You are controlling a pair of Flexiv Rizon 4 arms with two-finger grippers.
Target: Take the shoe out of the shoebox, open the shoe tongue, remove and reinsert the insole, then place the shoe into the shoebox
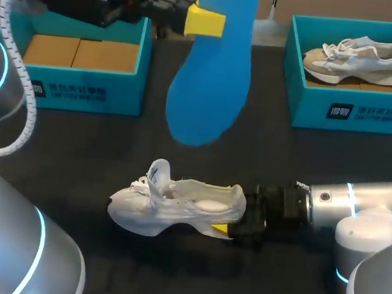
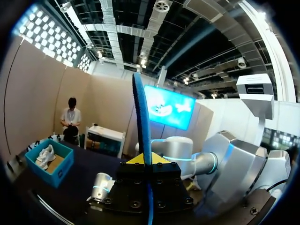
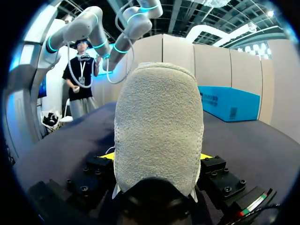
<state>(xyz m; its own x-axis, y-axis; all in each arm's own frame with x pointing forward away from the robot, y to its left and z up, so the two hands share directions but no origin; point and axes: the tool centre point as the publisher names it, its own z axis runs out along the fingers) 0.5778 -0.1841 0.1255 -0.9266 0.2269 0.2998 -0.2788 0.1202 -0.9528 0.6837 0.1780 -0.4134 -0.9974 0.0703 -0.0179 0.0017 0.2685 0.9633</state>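
A white shoe [image 1: 177, 202] stands upright on the dark table, toe to the left, tongue pulled up. My right gripper [image 1: 229, 218] is shut on its heel. In the right wrist view the grey heel [image 3: 158, 126] fills the gap between the yellow fingertips [image 3: 206, 156]. High above the table hangs a blue insole [image 1: 209, 79], with my left gripper [image 1: 206, 21] shut on its side edge. The left wrist view shows the insole [image 2: 140, 117] edge-on, rising from between the left gripper's [image 2: 146, 160] tips.
A teal shoebox [image 1: 83, 87] with a bare cardboard floor stands at the back left, under my left arm. A second teal shoebox [image 1: 356, 110] at the back right holds another pale shoe [image 1: 354, 56]. Dark table surface [image 1: 170, 269] lies in front of the shoe.
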